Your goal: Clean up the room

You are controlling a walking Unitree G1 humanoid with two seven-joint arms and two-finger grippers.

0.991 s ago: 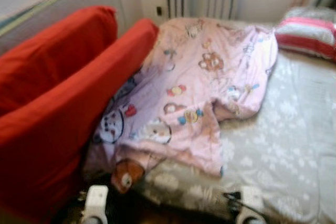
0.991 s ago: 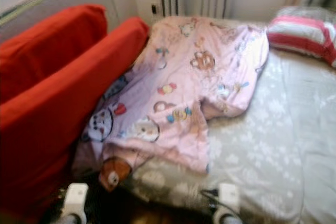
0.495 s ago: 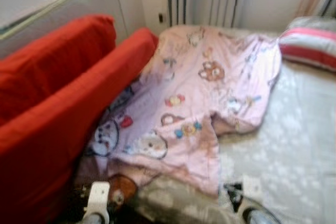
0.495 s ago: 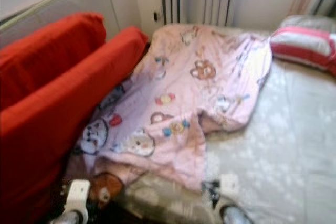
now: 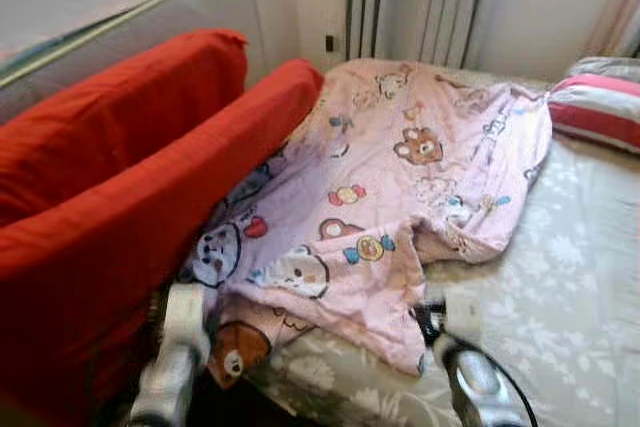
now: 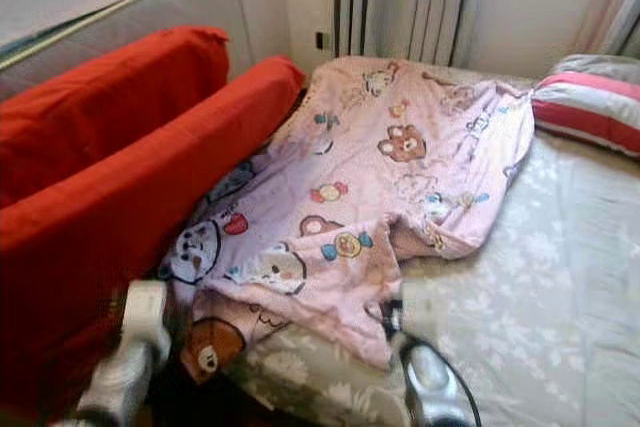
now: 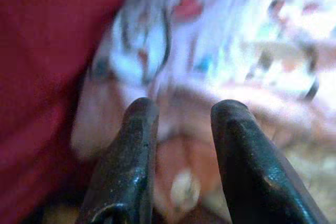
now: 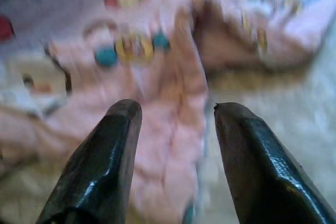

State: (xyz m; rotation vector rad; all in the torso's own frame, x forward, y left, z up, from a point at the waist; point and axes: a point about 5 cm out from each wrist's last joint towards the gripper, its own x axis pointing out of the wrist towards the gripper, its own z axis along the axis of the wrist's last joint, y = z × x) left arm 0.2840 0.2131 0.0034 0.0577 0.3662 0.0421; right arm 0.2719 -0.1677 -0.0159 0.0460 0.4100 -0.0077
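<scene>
Nearest, the left gripper point(image 7: 178, 114) and right gripper point(image 8: 176, 114) are held with fingers parted and empty over the near edge of the pink cartoon-print blanket point(image 5: 400, 197), spread, seemingly rumpled, on the bed point(image 5: 560, 297); red cushions point(image 5: 130, 197) stand beside it and a striped pillow point(image 5: 600, 107) lies beyond.

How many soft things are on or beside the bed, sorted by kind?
Red cushions: 2, one behind the other, standing to the left of the bed
Pink cartoon blanket: 1, rumpled on the mattress
Striped pillow: 1, at the far right
Total: 4
</scene>
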